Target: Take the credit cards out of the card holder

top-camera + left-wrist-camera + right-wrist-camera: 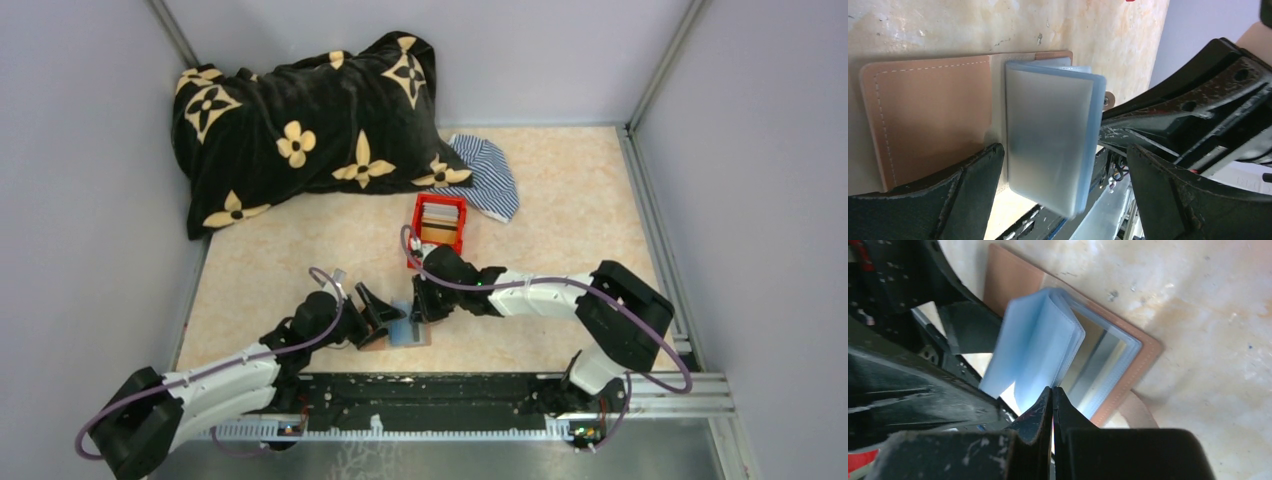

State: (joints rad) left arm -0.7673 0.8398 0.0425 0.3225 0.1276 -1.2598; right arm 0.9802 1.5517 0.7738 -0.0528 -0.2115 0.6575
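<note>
Card holder (392,338) is lying open and flat on the counter (560,200), right in front of both arms. Left gripper (1065,150) is gaping at full width with nothing in it, straddling the spine, probably to pin the tan stitched leather down. Right gripper (1053,390) is showing jaws pressed tight together, tips nosing into the fan of frosted blue plastic sleeves (1038,350); whether a leaf is pinched, I can't tell. Likely one of the credit cards (1098,357) is gleaming grey and glossy inside a pocket.
</note>
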